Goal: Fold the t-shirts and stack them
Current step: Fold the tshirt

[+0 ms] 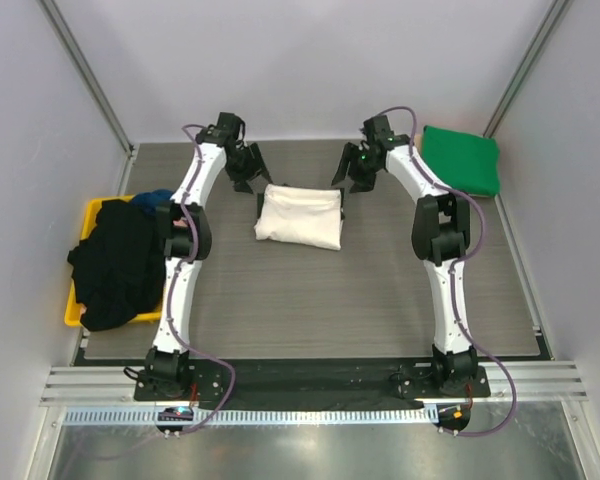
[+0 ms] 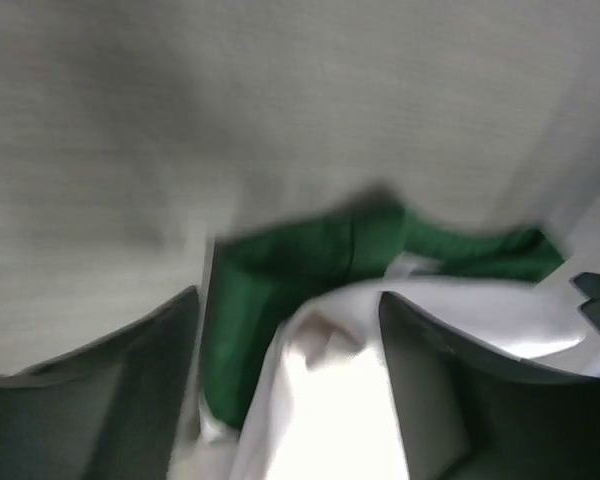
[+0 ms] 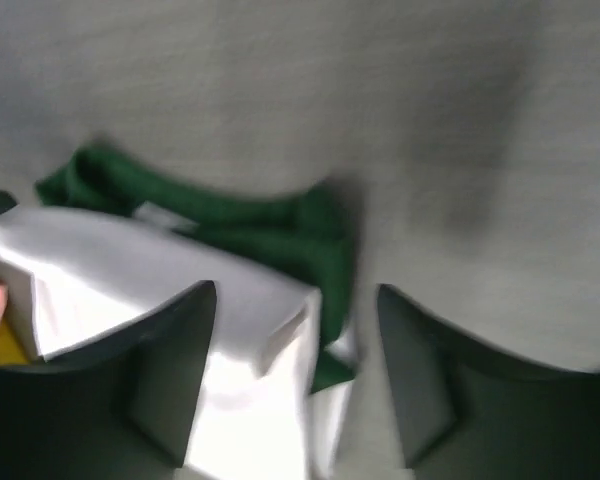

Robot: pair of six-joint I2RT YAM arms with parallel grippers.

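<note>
**Cream tee folded at centre, one green tee set aside, a heap left to fold**

Left to right, top view. A yellow tray (image 1: 73, 303) at the table's left edge holds a crumpled black t-shirt (image 1: 115, 265) that spills over its rim, with a bit of blue t-shirt (image 1: 157, 197) showing at the far end. Neither is folded.

The left gripper (image 1: 252, 178) hangs just beyond the far left corner of the cream t-shirt (image 1: 300, 215). Its jaws are spread and hold nothing. Its wrist view shows cream cloth and a dark green sleeve (image 2: 280, 290) lying loose below the parted fingers.

The cream t-shirt lies at mid-table (image 1: 310, 300) as a compact rectangle, print hidden.

The right gripper (image 1: 348, 180) mirrors the left at the far right corner, likewise spread and empty.

A bright green t-shirt (image 1: 462, 160), folded flat, rests at the far right, well apart from the cream one.

Judged progress: two shirts look folded but are not stacked. What is left is placing the cream one on the green, then folding the tray's contents.
</note>
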